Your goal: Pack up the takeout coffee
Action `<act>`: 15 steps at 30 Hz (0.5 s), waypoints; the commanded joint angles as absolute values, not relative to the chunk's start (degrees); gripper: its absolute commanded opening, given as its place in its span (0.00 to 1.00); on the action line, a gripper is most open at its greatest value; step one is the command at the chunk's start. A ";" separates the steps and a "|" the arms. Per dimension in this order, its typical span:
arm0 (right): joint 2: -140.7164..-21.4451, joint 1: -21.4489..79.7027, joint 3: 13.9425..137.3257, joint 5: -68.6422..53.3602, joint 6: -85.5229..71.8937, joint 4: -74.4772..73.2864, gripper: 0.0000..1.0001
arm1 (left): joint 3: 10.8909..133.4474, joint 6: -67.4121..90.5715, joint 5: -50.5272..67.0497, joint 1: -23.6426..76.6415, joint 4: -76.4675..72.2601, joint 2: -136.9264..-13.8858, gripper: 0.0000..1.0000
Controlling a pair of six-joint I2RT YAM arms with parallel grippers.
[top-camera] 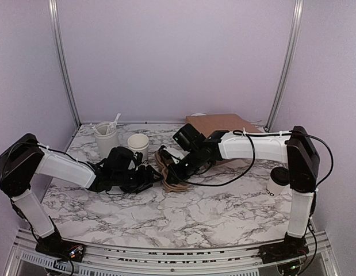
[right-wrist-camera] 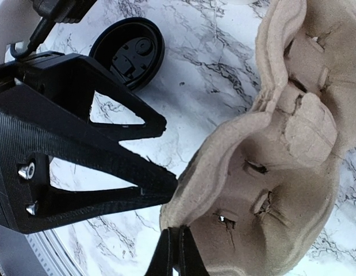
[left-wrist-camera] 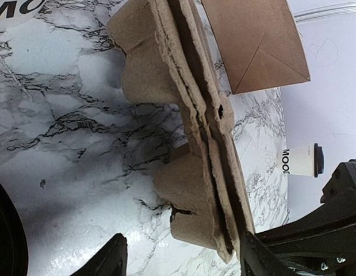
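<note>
The takeout coffee (top-camera: 276, 183), a small white cup with dark lettering and a black lid, stands at the right by the right arm's base. It also shows in the left wrist view (left-wrist-camera: 301, 161). The brown pulp cup carrier (top-camera: 168, 172) is held on edge in the middle. My right gripper (top-camera: 172, 165) is shut, its thin tips (right-wrist-camera: 176, 247) pinching the carrier's rim (right-wrist-camera: 281, 172). My left gripper (top-camera: 148, 179) is open. Its gap (left-wrist-camera: 183, 254) straddles the carrier's end pocket (left-wrist-camera: 189, 207), with the right finger (left-wrist-camera: 252, 253) against the carrier's edge.
A brown paper bag (top-camera: 224, 123) lies at the back right. A tall white tumbler with cutlery (top-camera: 106, 138) and an open lidless white cup (top-camera: 138, 144) stand at the back left. A loose black lid (right-wrist-camera: 129, 52) lies on the marble beside the left gripper's finger (right-wrist-camera: 108, 161).
</note>
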State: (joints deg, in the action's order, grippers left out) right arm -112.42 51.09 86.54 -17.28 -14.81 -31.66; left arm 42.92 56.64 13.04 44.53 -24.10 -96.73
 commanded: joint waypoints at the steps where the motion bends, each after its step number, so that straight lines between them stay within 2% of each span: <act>1: -110.65 50.62 87.30 -17.23 -15.19 -31.03 0.00 | 44.48 56.60 13.62 44.30 -24.29 -97.99 0.67; 15: -110.89 50.62 87.57 -17.45 -14.78 -30.98 0.00 | 46.84 56.64 14.26 44.30 -24.26 -101.54 0.67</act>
State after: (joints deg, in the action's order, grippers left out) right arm -112.42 50.98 86.54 -17.30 -14.79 -31.66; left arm 45.21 56.62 13.54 44.53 -24.10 -99.90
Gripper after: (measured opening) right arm 0.009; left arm 0.669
